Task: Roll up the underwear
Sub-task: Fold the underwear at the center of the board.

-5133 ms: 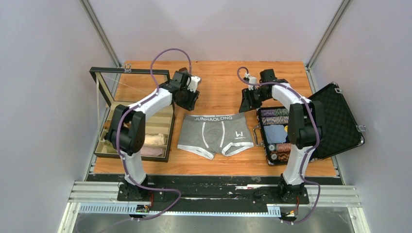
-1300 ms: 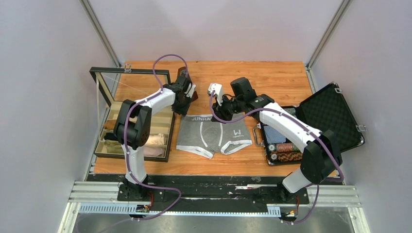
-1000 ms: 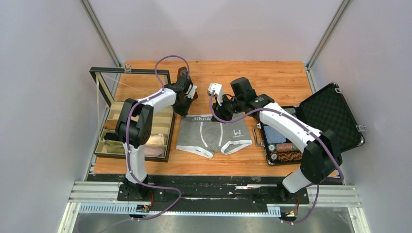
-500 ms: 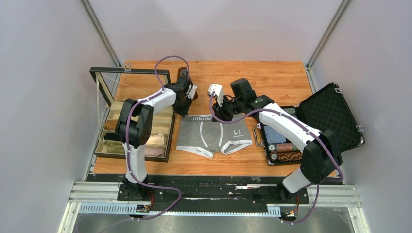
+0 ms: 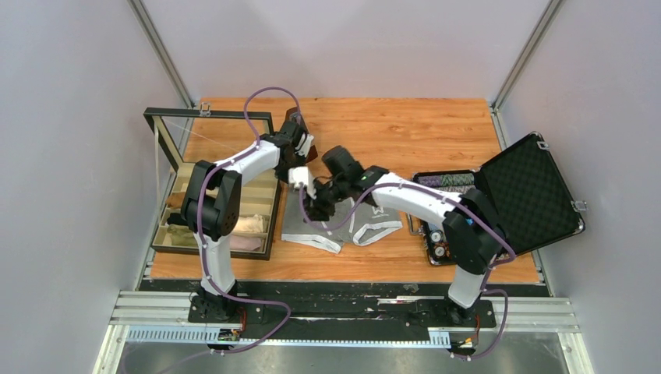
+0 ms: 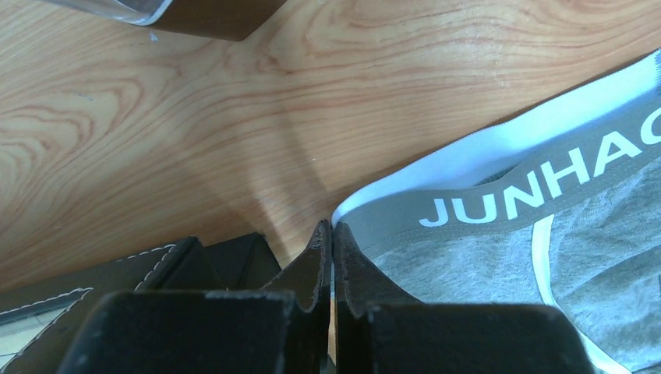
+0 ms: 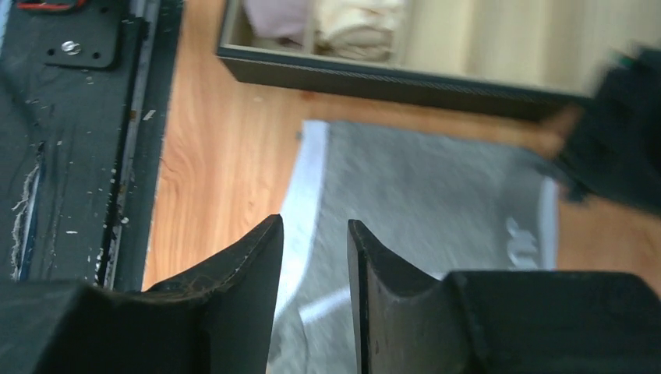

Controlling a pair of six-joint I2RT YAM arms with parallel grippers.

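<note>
The grey underwear [image 5: 310, 232] lies spread out on the wooden table, its right half still at the right and its white-trimmed leg openings [image 5: 376, 229] showing. In the left wrist view my left gripper [image 6: 333, 227] is shut on the left corner of the lettered waistband [image 6: 538, 175]. From above, the left gripper [image 5: 296, 165] sits at the cloth's far left corner. My right gripper [image 5: 316, 209] hovers over the cloth's left part. In the blurred right wrist view the right gripper [image 7: 314, 224] is open above the grey fabric [image 7: 436, 195], with nothing between its fingers.
An open organiser box [image 5: 234, 226] with beige and pinkish cloth rolls stands left of the underwear, and its dark wall [image 7: 390, 76] shows in the right wrist view. An open black case [image 5: 538, 195] holding patterned rolls [image 5: 446, 238] stands at the right. The black base rail [image 7: 78, 117] runs along the near edge.
My right arm swung left across the underwear, and its jaws have stayed partly open. My left gripper has closed at the waistband's left corner.
</note>
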